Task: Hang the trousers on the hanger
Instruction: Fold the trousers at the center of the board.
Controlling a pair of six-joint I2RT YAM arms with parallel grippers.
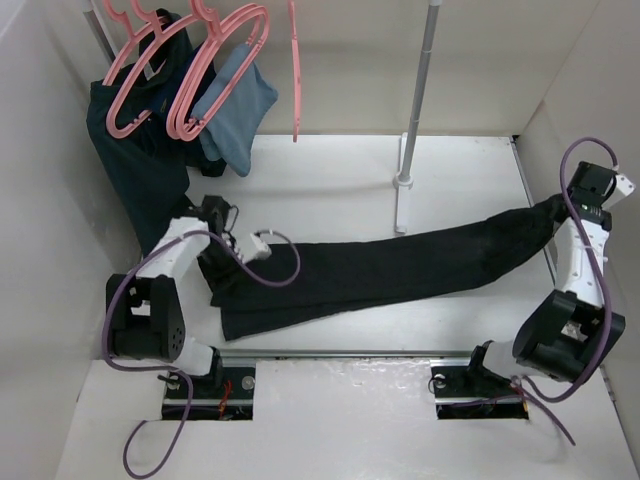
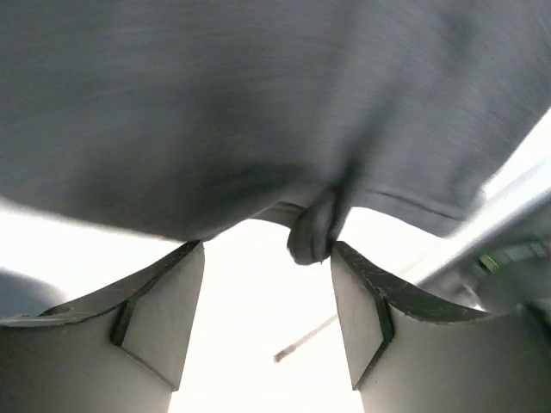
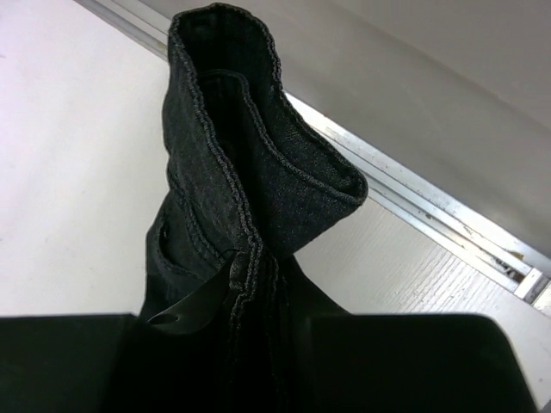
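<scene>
The black trousers [image 1: 400,265] lie stretched across the table from left to right. My right gripper [image 1: 560,208] is shut on their right end, which stands bunched between the jaws in the right wrist view [image 3: 232,129]; the gripper [image 3: 254,292] is dark there. My left gripper [image 1: 222,262] is at the trousers' left end. In the left wrist view this gripper [image 2: 267,251] is open, fabric [image 2: 258,112] fills the space beyond the fingertips, and a small fold hangs by the right finger. An empty pink hanger [image 1: 295,70] hangs at the back.
Two groups of pink hangers [image 1: 140,70] [image 1: 215,70] hang at the back left with a dark teal garment [image 1: 140,160] and a light blue garment [image 1: 235,110]. A metal pole [image 1: 408,170] stands mid-back. White walls enclose the table; a metal rail [image 1: 340,352] runs along the front.
</scene>
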